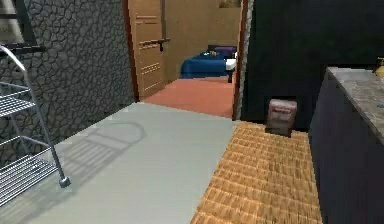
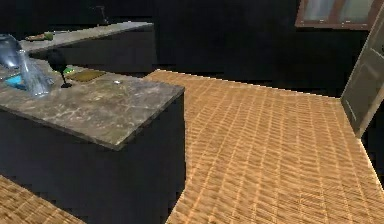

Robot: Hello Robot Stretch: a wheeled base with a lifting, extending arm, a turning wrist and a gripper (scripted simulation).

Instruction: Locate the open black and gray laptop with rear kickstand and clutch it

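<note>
Forward view: grey floor (image 1: 130, 160) through the middle, woven tan floor (image 1: 265, 180) at lower right. Dark stone wall (image 1: 80, 50) on the left, with a white wire rack (image 1: 15, 110) at the left edge. Top centre is an open doorway with a wooden door (image 1: 148, 45) swung inward. Past it is reddish floor and a bed with a blue cover (image 1: 205, 65). A small brown box (image 1: 281, 116) sits on the floor against the black wall (image 1: 300, 45), right of centre. A dark counter with a stone top (image 1: 355, 85) fills the right edge.

Arm side view: a stone-topped island (image 2: 100, 110) with dark sides takes up the left half. On its upper left end are a clear bluish glassy thing (image 2: 20, 65), a small dark item (image 2: 62, 72) and a flat yellow-green item (image 2: 87, 73), all too small to name. A second counter (image 2: 100, 35) stands behind, upper left. The woven floor spreads right, to a pale door (image 2: 365, 80) at the right edge.

Cannot tell where the laptop is. Cannot tell the state of the gripper fingers.
</note>
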